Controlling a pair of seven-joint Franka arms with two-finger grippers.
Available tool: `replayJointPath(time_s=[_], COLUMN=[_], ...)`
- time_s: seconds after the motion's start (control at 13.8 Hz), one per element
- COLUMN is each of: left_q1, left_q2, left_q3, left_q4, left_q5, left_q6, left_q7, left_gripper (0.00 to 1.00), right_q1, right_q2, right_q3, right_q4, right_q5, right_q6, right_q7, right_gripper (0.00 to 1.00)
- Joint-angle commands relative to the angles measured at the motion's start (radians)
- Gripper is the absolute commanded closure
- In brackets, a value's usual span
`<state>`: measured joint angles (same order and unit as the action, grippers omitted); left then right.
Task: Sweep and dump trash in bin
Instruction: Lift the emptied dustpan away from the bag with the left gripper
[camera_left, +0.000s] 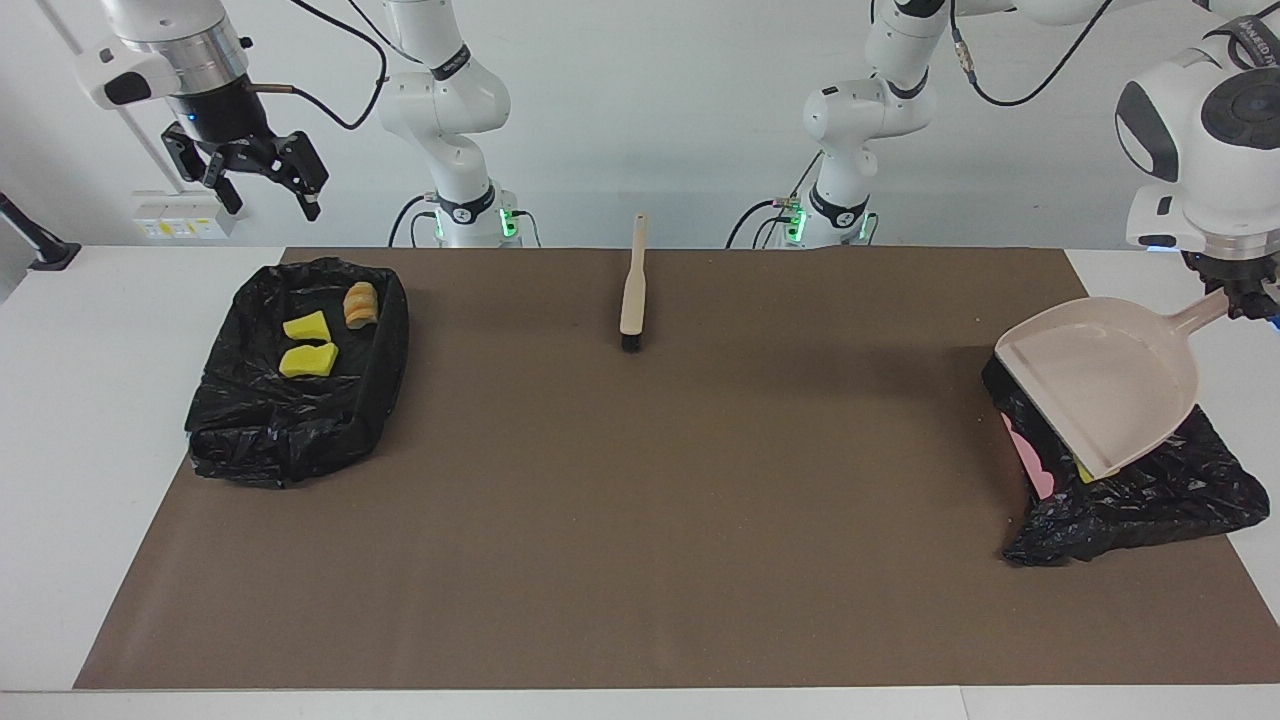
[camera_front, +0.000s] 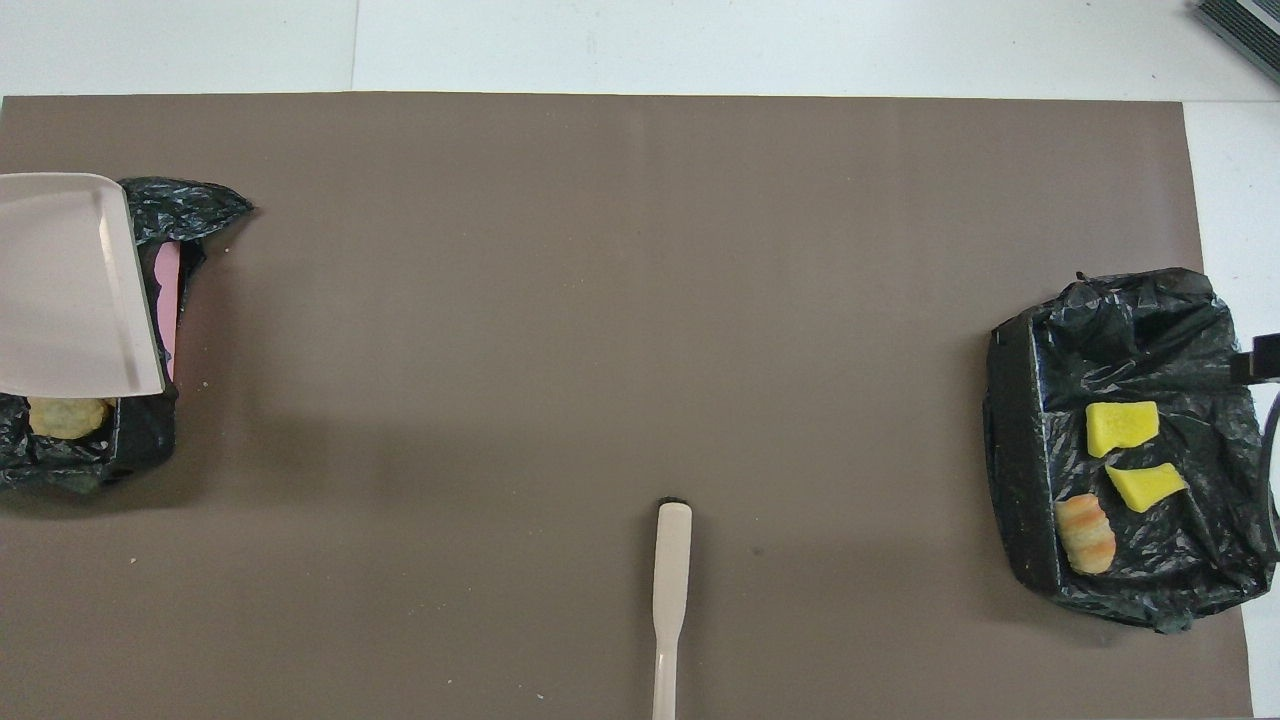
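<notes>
Dustpan (camera_left: 1105, 385), pinched at its handle by the left gripper (camera_left: 1240, 298), hides most trash in the bin (camera_left: 1150, 500) beneath; remaining trash (camera_left: 305, 345) lies in the other bin (camera_left: 250, 420). Right gripper (camera_left: 258, 180) hangs spread. Brush (camera_left: 632, 290) is cut off overhead.

mat (camera_left: 640, 520): open from brush (camera_left: 632, 293) outward | brush: lies at robots' edge, mid-mat | bin (camera_left: 290, 400): toward right arm's end from brush, top uncovered | bin 2 (camera_left: 1150, 500): toward left arm's end from brush, dustpan (camera_left: 1100, 385) held over it
</notes>
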<state>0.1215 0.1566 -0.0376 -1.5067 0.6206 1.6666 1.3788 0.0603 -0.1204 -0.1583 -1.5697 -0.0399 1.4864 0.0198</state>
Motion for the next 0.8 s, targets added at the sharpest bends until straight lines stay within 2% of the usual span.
replayJointPath(time_s=[0.0,0.36,0.51,0.72], left_q1=[-0.016,-0.08,-0.118,-0.18], left_q2=[-0.014,-0.015,-0.017,-0.029], left_q3=[0.012,0.012,0.012,0.012], left_q4=[0.005,0.005,-0.003,-0.03], left_q5=[-0.112,-0.243,-0.272,-0.369], left_q6=[-0.021,-0.042,-0.041,-0.028], left_q7=[-0.108,-0.409,-0.509,-0.712], left_gripper=[1.0,1.0,1.0,1.0], right_q1=[0.013,-0.003,-0.048,-0.019], right_q2=[-0.005,0.004,-0.001,-0.001], right_q3=[-0.003,0.037,0.081,0.079], right_q4=[-0.012,-0.01,-0.013,-0.018], right_q5=[0.02,0.011,0.011,0.011], right_q6=[-0.008,0.035,0.034,0.032], right_q7=[-0.021,-0.021,-0.021,-0.015], right_gripper=[0.0,0.0,0.0,0.0])
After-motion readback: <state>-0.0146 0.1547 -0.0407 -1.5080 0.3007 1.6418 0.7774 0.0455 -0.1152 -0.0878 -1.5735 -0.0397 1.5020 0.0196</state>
